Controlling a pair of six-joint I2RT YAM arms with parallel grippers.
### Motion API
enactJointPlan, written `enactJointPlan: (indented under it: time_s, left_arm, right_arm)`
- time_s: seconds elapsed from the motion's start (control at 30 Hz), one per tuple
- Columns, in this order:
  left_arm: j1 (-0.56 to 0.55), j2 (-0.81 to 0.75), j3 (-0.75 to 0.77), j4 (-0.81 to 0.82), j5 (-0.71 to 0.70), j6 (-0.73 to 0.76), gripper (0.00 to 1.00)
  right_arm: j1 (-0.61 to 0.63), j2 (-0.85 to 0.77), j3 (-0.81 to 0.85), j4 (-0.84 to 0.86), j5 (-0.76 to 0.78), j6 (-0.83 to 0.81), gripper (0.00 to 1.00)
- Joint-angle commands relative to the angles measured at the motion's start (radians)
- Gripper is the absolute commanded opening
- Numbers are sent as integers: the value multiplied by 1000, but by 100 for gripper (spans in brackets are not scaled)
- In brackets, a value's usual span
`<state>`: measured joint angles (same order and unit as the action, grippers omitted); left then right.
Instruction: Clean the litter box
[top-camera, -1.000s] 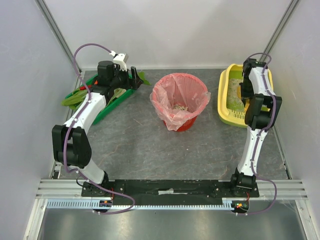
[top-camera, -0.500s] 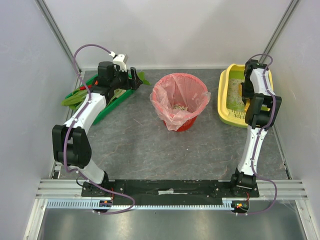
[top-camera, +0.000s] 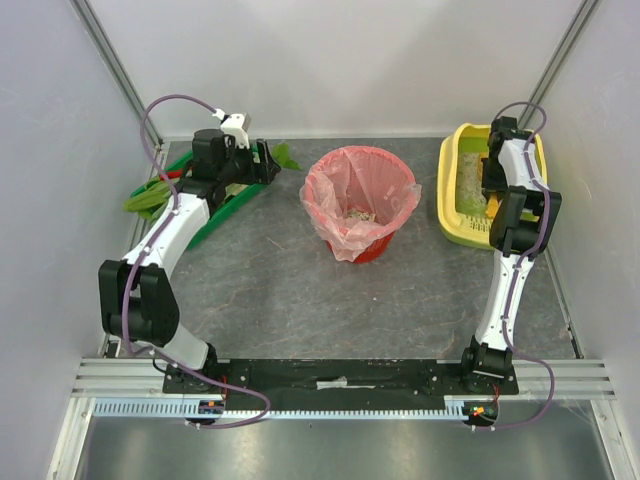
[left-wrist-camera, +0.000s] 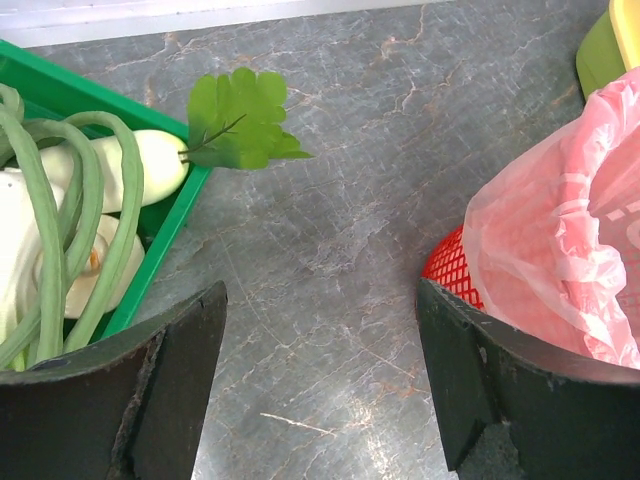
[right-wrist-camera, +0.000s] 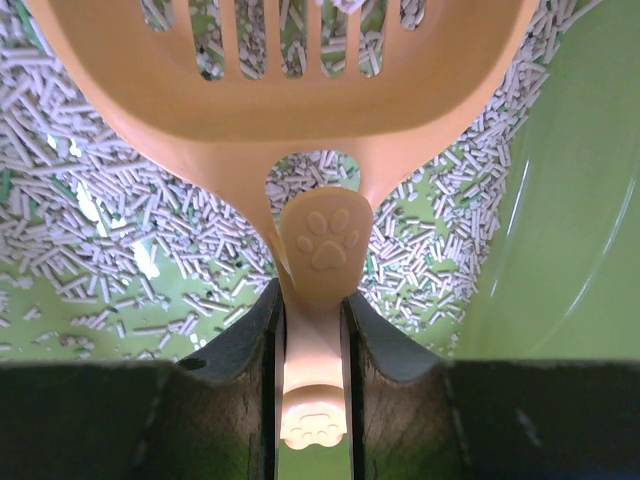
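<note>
The yellow litter box stands at the back right, lime-green inside, with pale litter pellets spread thinly over its floor. My right gripper is down inside the box. In the right wrist view it is shut on the handle of an orange slotted scoop, whose blade lies just over the litter. My left gripper is open and empty at the back left; in the left wrist view it hovers over bare table between the green tray and the red basket.
A red mesh basket lined with a pink bag stands at the back centre, with some litter in it; its side is near my left gripper's right finger. A green tray of long beans and white vegetables sits at the back left. Walls enclose the table.
My right wrist has moved a little farther back in the litter box with the scoop. My left arm has shifted slightly, its gripper swinging right, off the green tray.
</note>
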<state>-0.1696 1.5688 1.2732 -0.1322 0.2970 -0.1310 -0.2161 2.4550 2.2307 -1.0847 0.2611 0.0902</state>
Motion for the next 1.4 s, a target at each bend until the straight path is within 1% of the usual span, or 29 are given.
enactJointPlan:
  time_s: [0.0, 0.13, 0.2, 0.27, 0.47, 0.87, 1.0, 1.2, 1.37]
  left_arm:
    - [-2, -68, -14, 28, -39, -32, 82]
    - [-4, -93, -32, 26, -64, -45, 82]
    - [-2, -96, -38, 22, -61, -48, 82]
    - [-5, -95, -26, 17, -59, -44, 82]
    - [-7, -98, 12, -7, -71, -25, 82]
    - [-7, -127, -6, -44, -62, -42, 82]
    - [-8, -128, -5, -60, -30, -16, 82]
    - [-7, -145, -28, -84, -22, 37, 82]
    - [-7, -154, -61, -60, -19, 45, 82]
  right_arm:
    - [-3, -10, -9, 178, -13, 9, 0]
    - [-2, -34, -42, 201, -2, -9, 0]
    - [-2, -71, -91, 222, 12, -17, 0]
    - [-2, -117, -149, 236, 20, -17, 0]
    - [-2, -215, -241, 270, 33, -15, 0]
    - [0, -359, -333, 304, 23, -7, 0]
    - [9, -428, -393, 304, 24, -3, 0]
    - [43, -548, -500, 310, 32, 28, 0]
    - [53, -620, -565, 335, 17, 52, 0]
